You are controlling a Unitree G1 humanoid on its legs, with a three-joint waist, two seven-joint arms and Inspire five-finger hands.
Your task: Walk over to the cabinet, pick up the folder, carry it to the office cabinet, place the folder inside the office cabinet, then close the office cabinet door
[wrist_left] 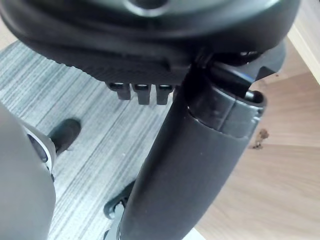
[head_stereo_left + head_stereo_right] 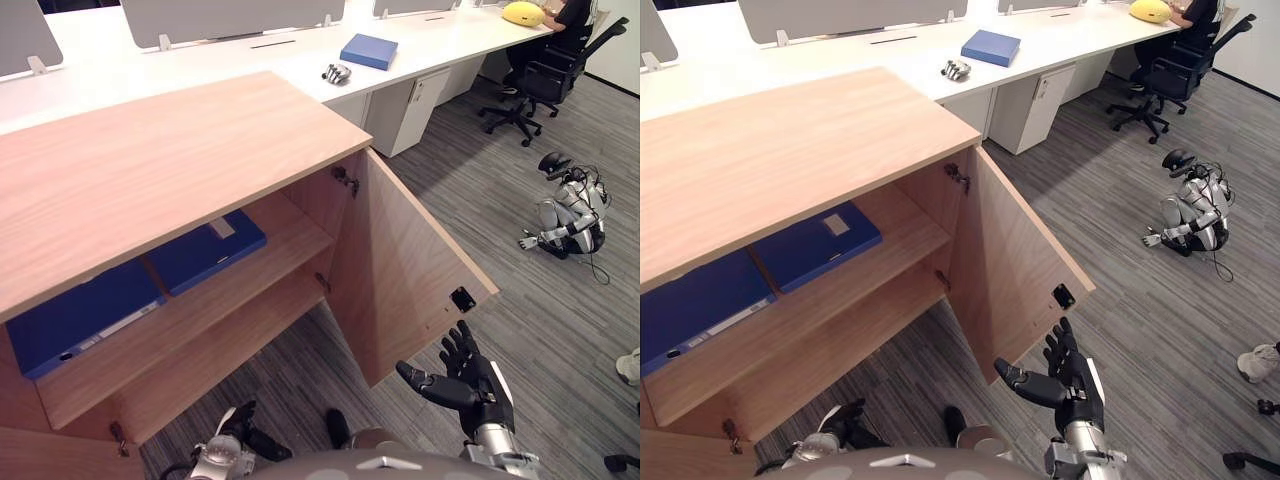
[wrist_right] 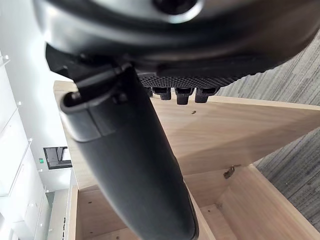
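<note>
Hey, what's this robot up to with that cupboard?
The robot faces a wooden office cabinet whose door stands wide open. A blue folder and a second folder lie on the upper shelf inside. The right hand is open and empty near the door's free edge, probably about to push it shut. The left hand hangs low, open, holding nothing.

black right hand (image 2: 470,388) at five o'clock, ribbed palm, white side strip, silver-grey wrist; left hand (image 2: 243,432) at seven, apparently alike.
</note>
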